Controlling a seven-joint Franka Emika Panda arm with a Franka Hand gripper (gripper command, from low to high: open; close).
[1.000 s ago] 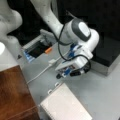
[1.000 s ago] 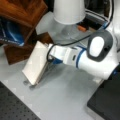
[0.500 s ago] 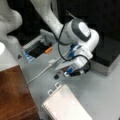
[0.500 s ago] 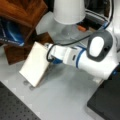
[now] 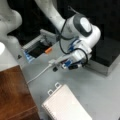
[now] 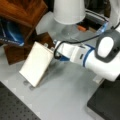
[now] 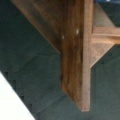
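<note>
Both front views show the gripper [image 5: 55,65] [image 6: 53,51] well above the bench [image 5: 100,92] middle, not touching the tilted white pad [image 6: 37,63]; whether it is clenched, I cannot tell.

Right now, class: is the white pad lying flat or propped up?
Propped up: the white pad leans tilted, upper edge by the gripper.

Wood block [image 5: 15,95] + pad [image 5: 66,105] hem tool [image 5: 56,65]; rest open.
</note>
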